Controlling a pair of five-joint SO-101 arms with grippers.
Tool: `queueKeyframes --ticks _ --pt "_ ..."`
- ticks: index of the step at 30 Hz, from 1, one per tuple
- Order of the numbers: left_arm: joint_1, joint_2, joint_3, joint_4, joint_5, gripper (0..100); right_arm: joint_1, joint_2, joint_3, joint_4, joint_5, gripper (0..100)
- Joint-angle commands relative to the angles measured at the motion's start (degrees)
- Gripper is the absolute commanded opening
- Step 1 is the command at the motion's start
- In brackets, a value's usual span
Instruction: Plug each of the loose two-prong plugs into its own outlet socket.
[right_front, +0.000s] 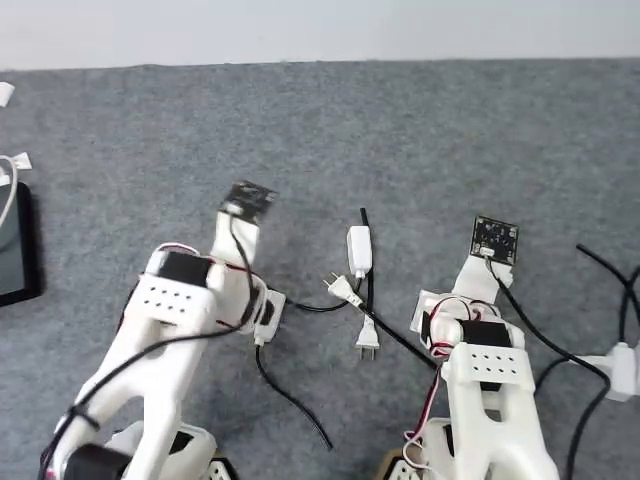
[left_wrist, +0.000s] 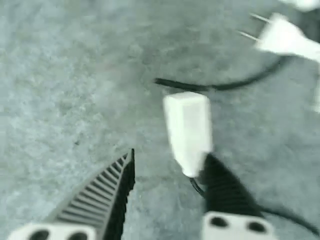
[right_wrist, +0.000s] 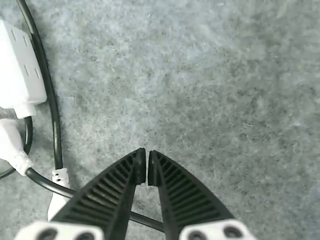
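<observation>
Grey, felt-textured table (right_front: 500, 130), pale wall past its far edge. Left gripper (left_wrist: 170, 156) hangs low around the middle of the table, jaws spread, nothing grasped. A white outlet socket (left_wrist: 187, 131) lies between them, off-centre, seemingly touching one finger (left_wrist: 225, 192) with a wide gap to the other. Its black cable trails toward the near edge. First plug (right_front: 343, 290) lies just beside it on the right-edge side, prongs aimed at the far-left corner. Second plug (right_front: 367, 342) sits a little nearer the near edge, prongs toward that edge. A second socket (right_front: 358, 250) lies just on the far-edge side of both plugs. Right gripper (right_wrist: 147, 156) hovers over bare table beside this group, clenched tip to tip on nothing. Neither plug is seated yet. Judgement: the step in hand is securing the socket with the left arm. To do it well, centre the jaws across the socket's narrow sides before closing, so the touching finger doesn't shove it sideways. Grip toward the cable end and leave the slotted end free; which end that is can't be read here. Hold it level and firm so prongs can go straight in. Risk: the light block skids on the felt or twists on its cable.
</observation>
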Motion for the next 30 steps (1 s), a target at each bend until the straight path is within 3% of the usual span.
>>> queueKeyframes --ticks 1,5,9,19,30 --pt "10.64 -8.70 0.66 1.58 0.26 2 0.66 -1.45 -0.18 -1.10 0.62 0.9" --pt "20.13 -10.64 7.08 -2.90 4.57 1 0.66 -1.45 -0.18 -0.92 0.62 0.9" --pt "22.07 -9.85 11.47 -8.35 9.23 1 0.75 -1.45 -0.18 -0.66 0.62 0.9" --pt "12.66 8.53 4.79 -13.27 9.14 1 0.75 -1.45 -0.18 -0.66 0.62 0.9" --pt "6.15 9.58 3.21 -13.36 5.98 1 0.66 -1.45 -0.18 -0.66 0.62 0.9"
